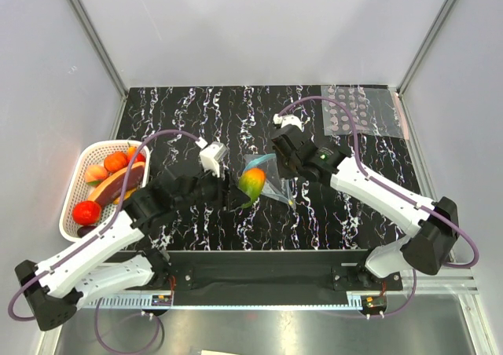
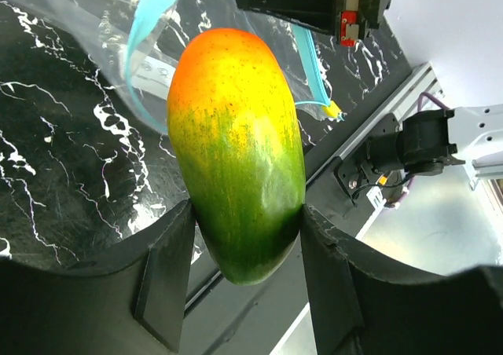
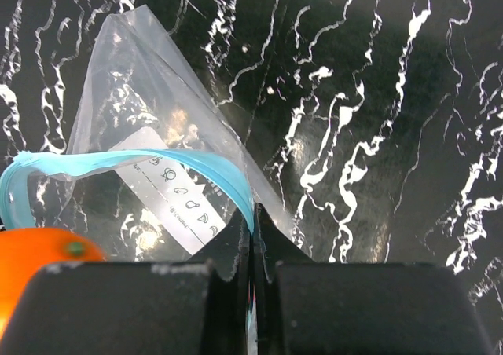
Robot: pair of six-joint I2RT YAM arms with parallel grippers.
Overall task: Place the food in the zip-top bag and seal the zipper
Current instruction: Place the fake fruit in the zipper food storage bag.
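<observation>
Top view: you see the left claw (image 1: pixel 240 192) clamped on the green-and-orange oval toy fruit (image 1: pixel 251 184), just beside the small clear plastic zip-top bag (image 1: pixel 274 184).
Left wrist view: this claw grips the fruit's green end.
Right wrist view: the right claw (image 3: pixel 251 233) is closed, pinching the light blue zipper strip (image 3: pixel 118 165).

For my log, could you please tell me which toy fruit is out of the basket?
The green-and-orange one, held in the left fingers; the others lie in the white basket.

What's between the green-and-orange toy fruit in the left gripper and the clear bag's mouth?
Nothing visible. The right gripper pinches the light blue zipper strip, holding the clear plastic zip-top bag open; the green-and-orange toy fruit in the left gripper is right at its mouth.
</observation>
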